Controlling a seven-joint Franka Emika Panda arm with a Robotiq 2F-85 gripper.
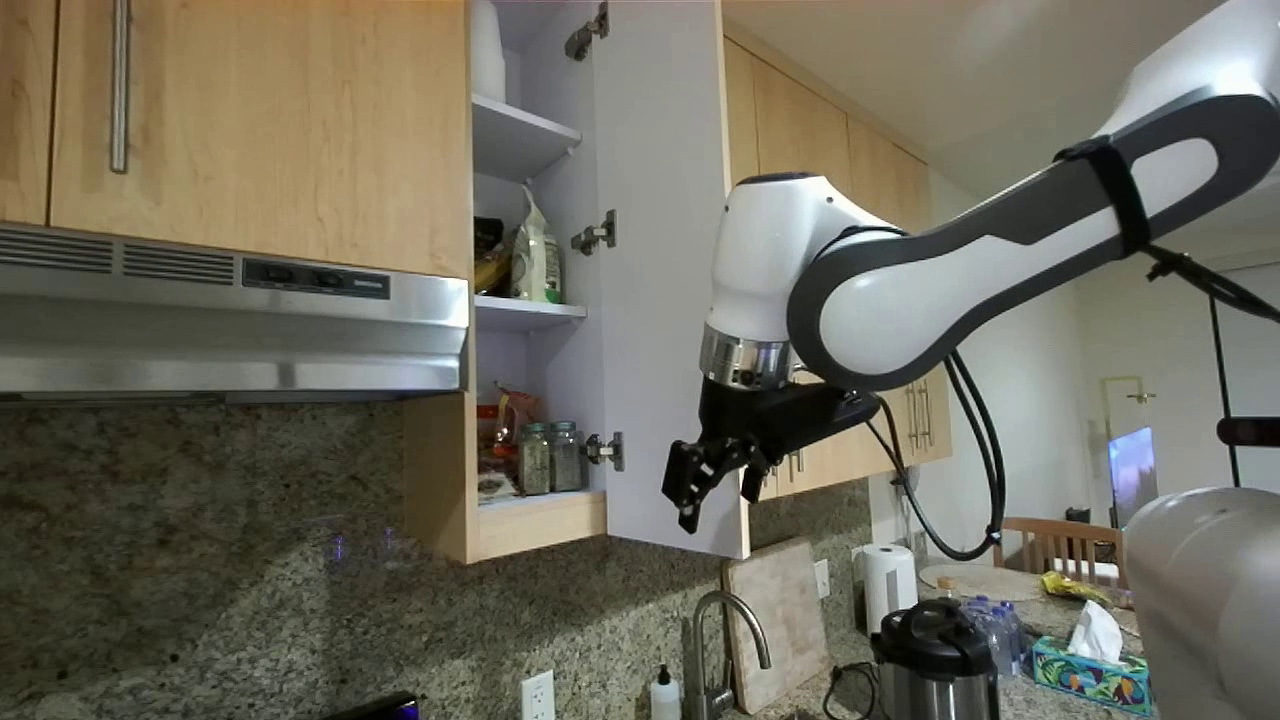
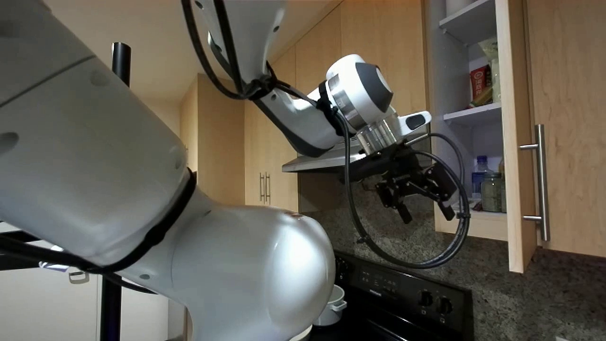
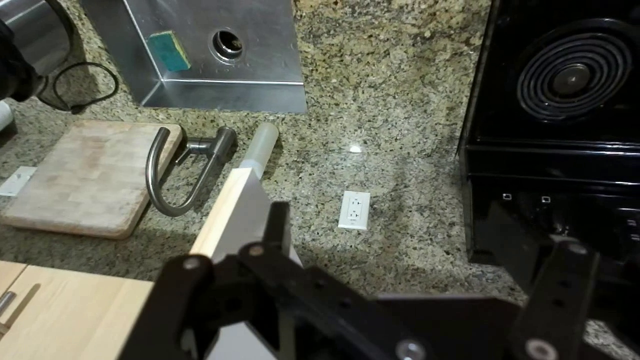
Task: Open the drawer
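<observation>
The tall narrow light-wood cabinet has its door standing open. The door's white inner face (image 1: 655, 300) shows in an exterior view. Its edge (image 2: 516, 142) and silver bar handle (image 2: 542, 182) show in an exterior view. Shelves hold jars (image 1: 535, 460), a bag (image 1: 537, 255) and a bottle (image 2: 480, 173). My gripper (image 1: 720, 500) is open and empty at the door's inner side, near its lower end; it also shows in an exterior view (image 2: 425, 211). In the wrist view, a finger overlaps the door (image 3: 245, 215); I cannot tell if they touch.
A steel range hood (image 1: 230, 340) and a wood door with a long handle (image 1: 260, 130) are beside the cabinet. Below are a faucet (image 3: 200, 170), a sink (image 3: 265, 95), a cutting board (image 3: 90, 175) and a black stove (image 3: 550, 155). Arm cables (image 2: 459, 237) loop around the gripper.
</observation>
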